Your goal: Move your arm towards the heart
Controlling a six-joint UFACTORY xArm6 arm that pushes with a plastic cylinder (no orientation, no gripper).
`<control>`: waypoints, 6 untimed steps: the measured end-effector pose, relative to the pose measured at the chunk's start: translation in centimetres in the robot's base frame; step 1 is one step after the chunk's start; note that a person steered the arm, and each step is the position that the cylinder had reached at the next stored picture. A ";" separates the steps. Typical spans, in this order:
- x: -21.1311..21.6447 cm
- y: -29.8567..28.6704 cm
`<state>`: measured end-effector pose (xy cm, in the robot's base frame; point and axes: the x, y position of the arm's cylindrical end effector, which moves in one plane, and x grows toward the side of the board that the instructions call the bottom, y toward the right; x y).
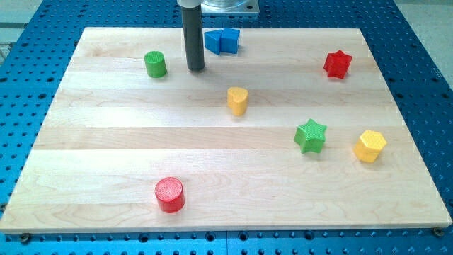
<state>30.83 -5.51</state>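
Note:
The yellow heart stands on the wooden board, a little above the middle. My tip rests on the board near the view's top, up and to the left of the heart, with a clear gap between them. The green cylinder is to the tip's left. The blue block lies just right of the rod, close to the top edge.
A red star sits at the upper right. A green star and a yellow hexagon sit at the right. A red cylinder stands near the bottom edge. Blue perforated table surrounds the board.

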 end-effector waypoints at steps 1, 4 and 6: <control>1.1 0.5; 9.3 17.7; 11.2 1.2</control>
